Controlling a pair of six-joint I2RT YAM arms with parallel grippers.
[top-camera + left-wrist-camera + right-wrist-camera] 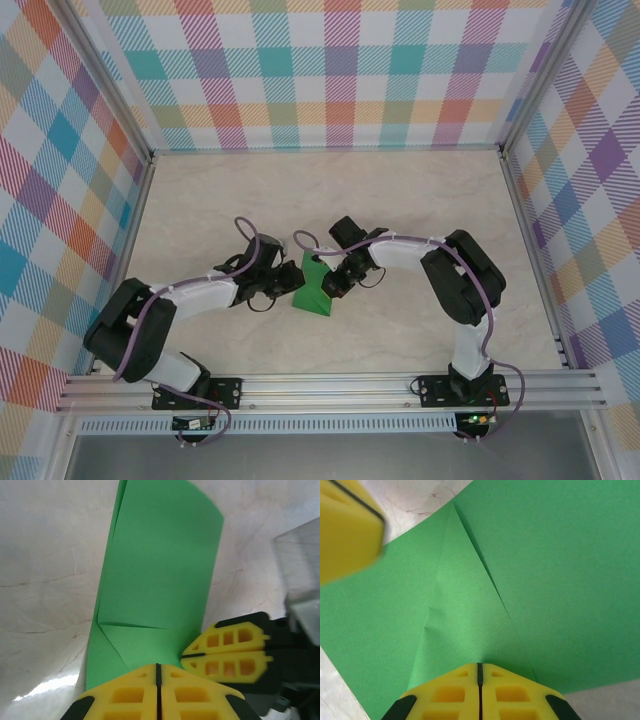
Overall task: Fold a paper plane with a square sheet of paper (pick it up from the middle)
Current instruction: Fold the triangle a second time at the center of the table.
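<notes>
- The square sheet of paper (pixel 312 288), already creased into a narrower green shape with flaps turned in, lies mid-worktop (pixel 420 200) between the two arms.
- The left end effector (pixel 157 672) has its jaws pressed together, tips at the paper's near end where a diagonal flap meets the long edge. I cannot tell whether a ply is nipped between them.
- The right end effector (pixel 480 672) is likewise pressed together, tips on the green surface at the foot of a raised crease running away from it. From the left wrist it sits just beside the left one, at the paper's right edge.
- The step in hand looks like setting a fold midway through the job; this is no finished dart.
- One tip should serve as anchor while the other strokes along the crease, because thin paper will likely skid on the smooth worktop if both move.
- Pressure should be light and flat, or the raised ridge may buckle into a stray second crease.
- The tips work very close together, so their paths need to stay apart.
</notes>
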